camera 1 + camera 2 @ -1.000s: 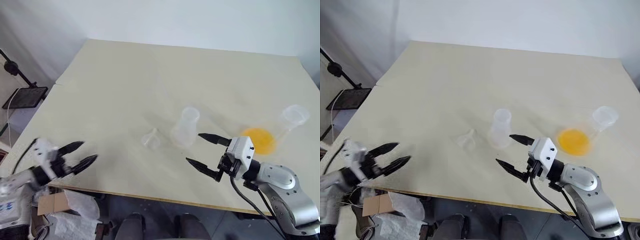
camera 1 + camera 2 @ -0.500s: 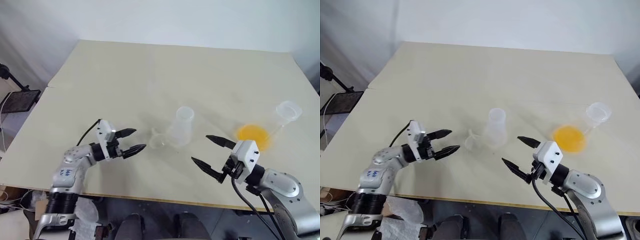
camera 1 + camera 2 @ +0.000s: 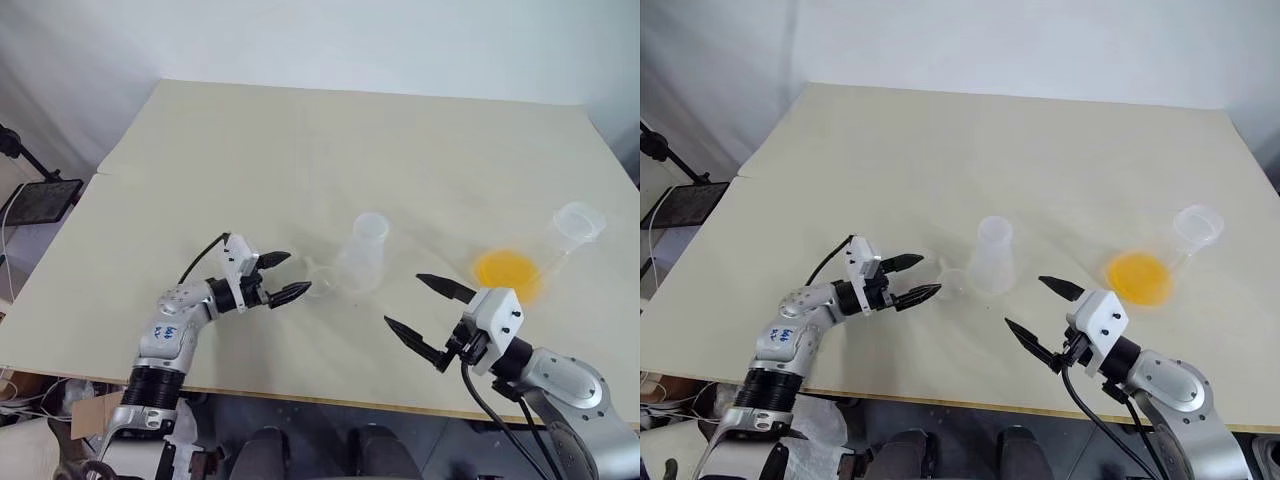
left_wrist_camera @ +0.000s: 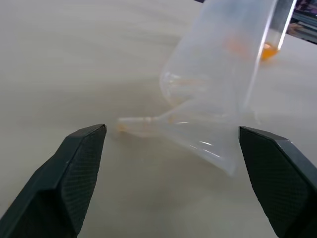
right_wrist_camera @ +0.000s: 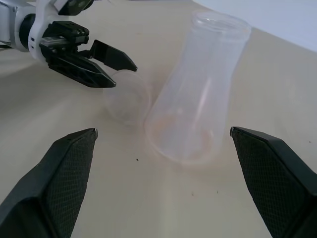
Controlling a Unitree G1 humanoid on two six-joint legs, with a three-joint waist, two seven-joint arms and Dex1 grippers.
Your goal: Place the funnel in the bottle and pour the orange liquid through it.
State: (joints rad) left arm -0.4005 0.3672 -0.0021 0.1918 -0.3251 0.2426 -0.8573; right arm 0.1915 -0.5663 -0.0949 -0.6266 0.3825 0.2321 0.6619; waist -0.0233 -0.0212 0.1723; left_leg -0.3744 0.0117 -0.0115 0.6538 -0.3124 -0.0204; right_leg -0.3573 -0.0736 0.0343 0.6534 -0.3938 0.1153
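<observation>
My left end effector (image 3: 283,276) sits low over the counter (image 3: 250,150), fingers spread apart, tips just beside the funnel (image 3: 321,281) and nothing held. The funnel lies on its side on the counter, touching or almost touching the base of the bottle (image 3: 362,256), which stands upright and empty near the middle. My right end effector (image 3: 429,311) hovers near the front edge, fingers wide apart and empty, aimed toward the bottle. Farther right I see the second flask (image 3: 545,260) with the orange liquid (image 3: 510,274) pooled in its base, well apart from the bottle.
</observation>
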